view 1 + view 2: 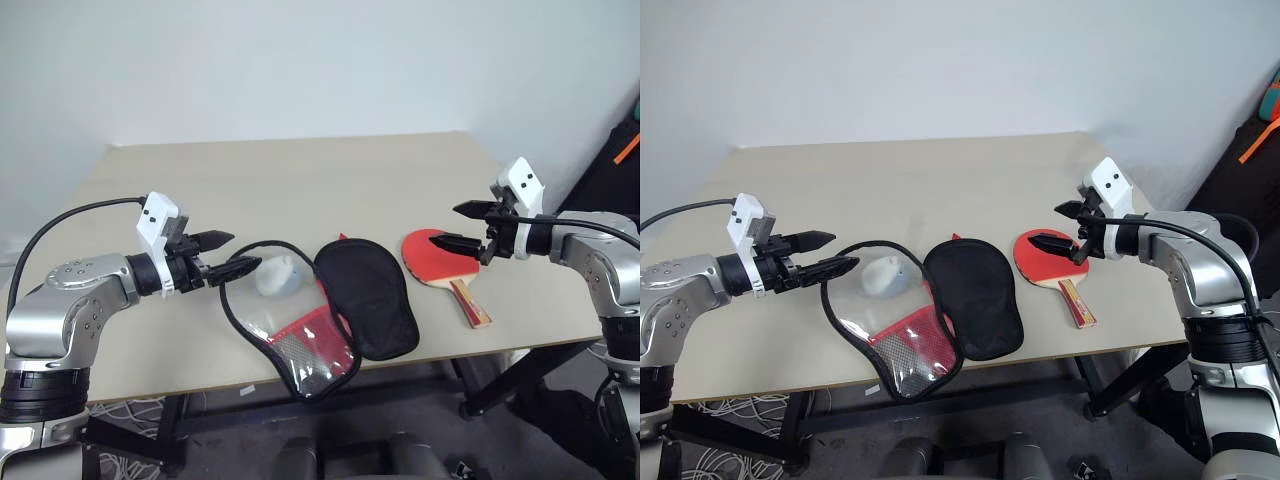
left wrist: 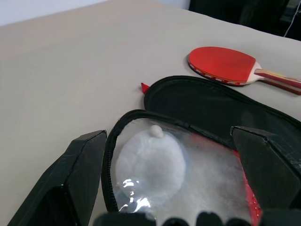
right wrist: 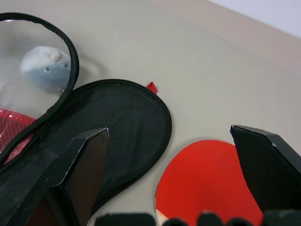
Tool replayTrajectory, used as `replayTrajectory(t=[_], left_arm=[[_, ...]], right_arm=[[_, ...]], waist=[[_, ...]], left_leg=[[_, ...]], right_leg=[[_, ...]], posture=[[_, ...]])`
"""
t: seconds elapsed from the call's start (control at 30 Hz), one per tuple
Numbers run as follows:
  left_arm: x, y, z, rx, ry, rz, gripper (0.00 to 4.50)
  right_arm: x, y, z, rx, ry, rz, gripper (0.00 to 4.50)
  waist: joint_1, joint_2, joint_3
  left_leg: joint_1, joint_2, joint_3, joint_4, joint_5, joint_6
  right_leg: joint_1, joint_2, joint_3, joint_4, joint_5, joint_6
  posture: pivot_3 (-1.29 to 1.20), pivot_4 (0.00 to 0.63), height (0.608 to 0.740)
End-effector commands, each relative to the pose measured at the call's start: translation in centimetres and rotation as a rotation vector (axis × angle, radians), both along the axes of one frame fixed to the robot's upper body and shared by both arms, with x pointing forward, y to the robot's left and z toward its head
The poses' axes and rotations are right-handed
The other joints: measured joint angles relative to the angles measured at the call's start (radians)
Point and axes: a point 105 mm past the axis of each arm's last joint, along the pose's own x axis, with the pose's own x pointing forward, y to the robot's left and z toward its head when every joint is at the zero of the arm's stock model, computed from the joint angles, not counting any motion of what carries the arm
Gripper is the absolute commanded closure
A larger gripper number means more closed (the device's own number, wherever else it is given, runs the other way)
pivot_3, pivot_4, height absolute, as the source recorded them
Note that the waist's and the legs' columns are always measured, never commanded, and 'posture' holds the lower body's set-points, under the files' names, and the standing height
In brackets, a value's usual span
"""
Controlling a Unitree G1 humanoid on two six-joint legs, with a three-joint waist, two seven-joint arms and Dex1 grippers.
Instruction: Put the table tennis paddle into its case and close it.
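I see the paddle flat on the counter, just right of the case, which lies unzipped, both halves spread. Left tool hovers at the case's clear panel, fingers apart; right tool over the paddle, fingers apart, nothing held.

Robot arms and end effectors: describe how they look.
Both arms are silver-grey metal with rounded joint housings and black bands. Each left end effector and right end effector has two black pointed fingers, topped by a white boxy camera mount with small dark dots. A black cable arcs along each arm.
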Motion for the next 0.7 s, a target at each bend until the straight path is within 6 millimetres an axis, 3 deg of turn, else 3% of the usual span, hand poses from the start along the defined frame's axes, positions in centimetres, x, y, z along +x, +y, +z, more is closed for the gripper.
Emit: replayTrajectory(t=[0.03, 0.47, 0.7], left_arm=[[-0.1, -0.1, 1.0, 0.007, -0.051, -0.013, 0.02], [-0.6, -0.1, 0.8, 0.014, -0.041, -0.024, 0.02], [-0.7, -0.3, 0.8, 0.017, -0.023, -0.049, 0.02]], right_arm=[[-0.3, -0.4, 1.8, -0.003, -0.056, 0.000, 0.00], [-1.4, -0.5, 1.1, -0.022, -0.004, -0.016, 0.00], [-2.1, -2.4, -2.4, -0.107, 0.121, -0.126, 0.00]], waist=[[0.000, 0.000, 0.000], [0.000, 0.000, 0.000], [0.000, -0.001, 0.000]], left_leg=[[0.000, 0.000, 0.000, 0.000, 0.000, 0.000], [0.000, 0.000, 0.000, 0.000, 0.000, 0.000], [0.000, 0.000, 0.000, 0.001, 0.000, 0.000]], right_leg=[[0.000, 0.000, 0.000, 0.000, 0.000, 0.000], [0.000, 0.000, 0.000, 0.000, 0.000, 0.000], [0.000, 0.000, 0.000, 0.000, -0.001, -0.001]], posture=[[0.00, 0.000, 0.740], [0.00, 0.000, 0.740], [0.00, 0.000, 0.740]])
